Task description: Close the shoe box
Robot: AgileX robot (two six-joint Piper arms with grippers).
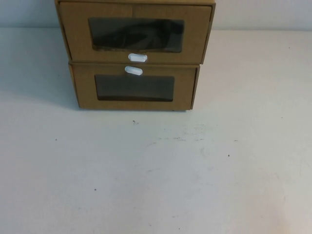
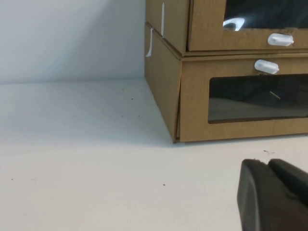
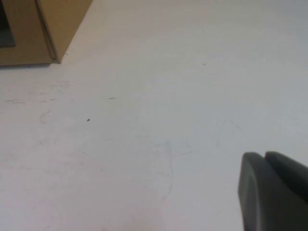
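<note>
Only a dark finger of the left pincer [image 2: 272, 197] shows, low over the worktop [image 1: 156, 170] short of the boxes; the right pincer [image 3: 274, 192] likewise. I cannot tell either's grip. At twelve o'clock, the shoe box [image 1: 135, 32] sits atop its twin box [image 1: 134, 87], front flush in its sleeve.

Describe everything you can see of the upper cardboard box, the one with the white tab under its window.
The shoe box is brown corrugated cardboard, stacked on a similar lower box. Its front panel has a wide dark clear window with a small white oval tab below. The drawer front sits flush in its sleeve, so it looks closed. The left gripper and right gripper are low over the table, touching neither box.
</note>
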